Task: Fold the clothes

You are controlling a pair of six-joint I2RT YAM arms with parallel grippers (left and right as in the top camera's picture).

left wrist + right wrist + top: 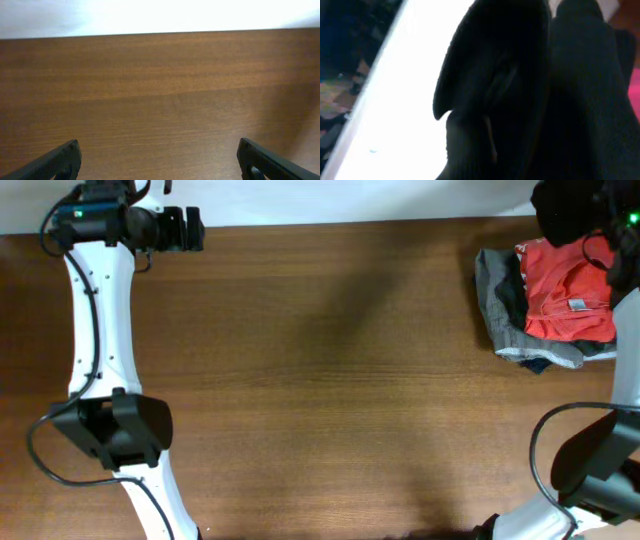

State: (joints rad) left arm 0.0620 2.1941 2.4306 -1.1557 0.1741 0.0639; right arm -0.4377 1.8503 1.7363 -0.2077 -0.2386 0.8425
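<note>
The black garment (pixel 562 210) is bunched up at the table's far right corner, lifted above the pile. It fills the right wrist view (pixel 560 100) and hides the fingers there. My right gripper (pixel 606 222) is at that bunch and appears shut on the cloth. No white logo shows. My left gripper (pixel 193 228) is at the far left of the table, open and empty. Its two fingertips (pixel 160 160) stand wide apart over bare wood.
A red shirt (pixel 565 290) with a white neck label lies on a grey garment (pixel 492 295) at the far right, just below the black bunch. The wooden table (pixel 330 380) ends at a white wall along the far edge.
</note>
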